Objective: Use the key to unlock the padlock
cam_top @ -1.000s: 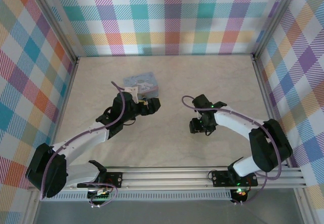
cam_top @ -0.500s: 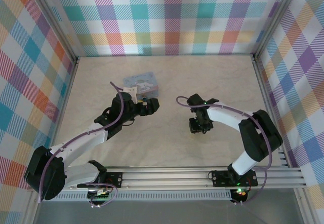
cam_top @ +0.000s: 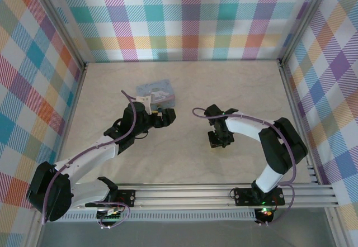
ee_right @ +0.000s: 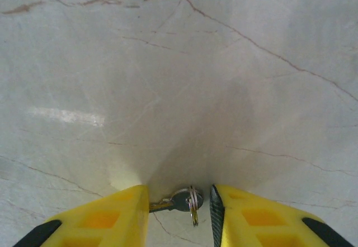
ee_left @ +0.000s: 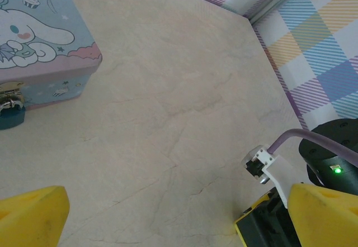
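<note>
The key (ee_right: pixel 180 200), a small grey metal piece with a ring, lies flat on the table between the yellow fingers of my right gripper (ee_right: pixel 179 195). Its blade reaches under the left finger (ee_right: pixel 106 216); a narrow gap separates its ring from the right finger (ee_right: pixel 251 213). In the top view that gripper (cam_top: pixel 219 141) points down at the table's middle. The padlock (ee_left: pixel 10 116), dark teal, hangs at the clasp of the pale blue tin (ee_left: pixel 39 40). My left gripper (cam_top: pixel 166 117) hovers wide open just in front of the tin, holding nothing.
The tin (cam_top: pixel 156 92) with a cartoon dog sits left of centre on the marble-look table (cam_top: pixel 235 90). Plaid walls enclose three sides. The right arm's wrist (ee_left: pixel 330 157) shows at the lower right of the left wrist view.
The right gripper's fingers have narrowed around the key and the arm has shifted slightly left. The left arm has barely moved.
</note>
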You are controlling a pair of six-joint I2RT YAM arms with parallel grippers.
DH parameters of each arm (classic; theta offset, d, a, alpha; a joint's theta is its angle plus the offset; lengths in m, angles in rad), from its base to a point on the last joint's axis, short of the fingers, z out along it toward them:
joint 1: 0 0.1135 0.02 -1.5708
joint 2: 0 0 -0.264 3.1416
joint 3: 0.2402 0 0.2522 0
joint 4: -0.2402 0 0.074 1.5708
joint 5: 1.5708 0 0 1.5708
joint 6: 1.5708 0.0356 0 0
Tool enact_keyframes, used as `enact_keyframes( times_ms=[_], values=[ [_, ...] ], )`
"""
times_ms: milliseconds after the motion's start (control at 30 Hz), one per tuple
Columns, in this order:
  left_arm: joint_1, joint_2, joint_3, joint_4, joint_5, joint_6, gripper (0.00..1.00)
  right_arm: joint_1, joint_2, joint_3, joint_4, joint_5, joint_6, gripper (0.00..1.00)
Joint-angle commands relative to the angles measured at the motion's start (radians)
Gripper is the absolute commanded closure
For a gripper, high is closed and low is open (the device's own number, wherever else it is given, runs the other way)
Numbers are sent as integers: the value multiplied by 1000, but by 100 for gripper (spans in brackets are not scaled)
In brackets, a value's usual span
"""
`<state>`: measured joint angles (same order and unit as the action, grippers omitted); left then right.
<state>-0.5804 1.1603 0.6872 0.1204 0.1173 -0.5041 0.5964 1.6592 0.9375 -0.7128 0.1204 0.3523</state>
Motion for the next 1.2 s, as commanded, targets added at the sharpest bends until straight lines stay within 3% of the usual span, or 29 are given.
enact_keyframes(
  times_ms=[0, 867, 1167],
  values=[
    [-7, -25, 18, -24, -15, 19, 0, 7, 16, 20, -37, 8, 8, 67],
    [-7, -6, 39, -15, 8, 0, 0, 9, -49, -14, -5, 11, 15, 100],
    [-7, 23, 89, 1, 54, -223, 0, 9, -217, -93, 149, -27, 4, 100]
  ],
)
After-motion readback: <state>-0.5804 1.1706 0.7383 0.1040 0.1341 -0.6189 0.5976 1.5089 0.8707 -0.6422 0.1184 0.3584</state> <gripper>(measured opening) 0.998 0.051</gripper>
